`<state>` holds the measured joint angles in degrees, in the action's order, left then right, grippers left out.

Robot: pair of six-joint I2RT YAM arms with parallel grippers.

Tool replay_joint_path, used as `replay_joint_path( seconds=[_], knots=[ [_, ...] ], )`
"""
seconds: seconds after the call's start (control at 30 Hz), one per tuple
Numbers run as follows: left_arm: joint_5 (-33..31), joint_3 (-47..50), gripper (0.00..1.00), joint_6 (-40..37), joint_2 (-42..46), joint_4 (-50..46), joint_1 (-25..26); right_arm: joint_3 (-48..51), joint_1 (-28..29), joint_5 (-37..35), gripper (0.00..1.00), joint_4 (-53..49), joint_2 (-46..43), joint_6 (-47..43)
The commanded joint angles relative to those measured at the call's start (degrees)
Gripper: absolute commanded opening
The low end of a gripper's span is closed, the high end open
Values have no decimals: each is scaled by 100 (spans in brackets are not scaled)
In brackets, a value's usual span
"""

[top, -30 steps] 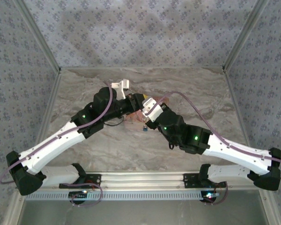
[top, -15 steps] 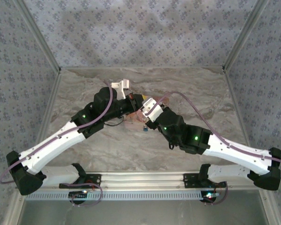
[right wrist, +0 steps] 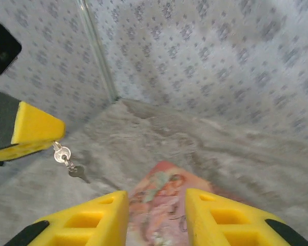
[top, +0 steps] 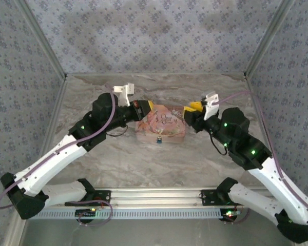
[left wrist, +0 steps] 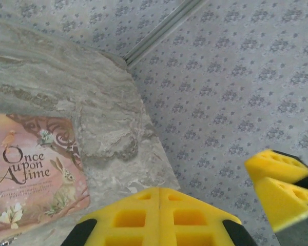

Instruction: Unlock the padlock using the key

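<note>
Marbled bench (top: 143, 164), closed in by patterned walls (top: 154, 36), carries a pink "Once Upon a Time" box (top: 167, 120) at its centre. We find the padlock (top: 157, 139) at the middle of the box's near edge, apparently against its front face; its keyhole is too small to make out.

We note the left tool (top: 150, 106) above the box's far left corner with its fingers pressed together. In the right wrist view they pinch a small ring (right wrist: 61, 152), from which the key (right wrist: 78, 171) hangs free, long axis slanting downward and tip clear of the bench. The right tool (right wrist: 155, 195) stands with its fingers apart and nothing between them, above the box's far right corner.

The deciding relation, in our judgement: the padlock lies toward the near side of the left tool, lower and slightly to its right, with the box lid between. The left tool is the nearer of the two. A loosely dangling key will be hard to aim, so the free right tool may need to steady key or padlock.
</note>
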<state>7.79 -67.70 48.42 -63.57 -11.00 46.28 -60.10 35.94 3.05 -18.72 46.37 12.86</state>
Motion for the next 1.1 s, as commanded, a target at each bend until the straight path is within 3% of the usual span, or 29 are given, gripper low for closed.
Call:
replay_joint_path(
  seconds=[0.0, 0.07, 0.17, 0.27, 0.37, 0.7, 0.9, 1.07],
  knots=[
    [498, 144, 0, -323, 150, 464, -85, 339, -836, 2483, 35, 555, 159, 1431],
    [647, 221, 0, -328, 144, 701, -101, 658, -1295, 3271, 34, 1519, 255, 2240],
    [868, 295, 0, -254, 97, 1020, -95, 1105, -1563, 3891, 36, 3013, 469, 3467],
    [1079, 377, 0, -166, 23, 1369, -87, 1483, -1543, 4056, 51, 4475, 680, 4432],
    [1217, 439, 0, -58, -45, 1659, -69, 1737, -1474, 3966, 58, 5341, 810, 4990],
    [1303, 459, 0, 92, -216, 2140, 86, 1905, -1004, 3942, 58, 6203, 1168, 5347],
    [1296, 488, 0, 146, -217, 2243, 120, 1849, -859, 3984, 44, 6258, 1198, 5301],
    [1238, 547, 0, 167, -189, 2286, 143, 1826, -739, 3975, 39, 6201, 1217, 5249]
  ],
)
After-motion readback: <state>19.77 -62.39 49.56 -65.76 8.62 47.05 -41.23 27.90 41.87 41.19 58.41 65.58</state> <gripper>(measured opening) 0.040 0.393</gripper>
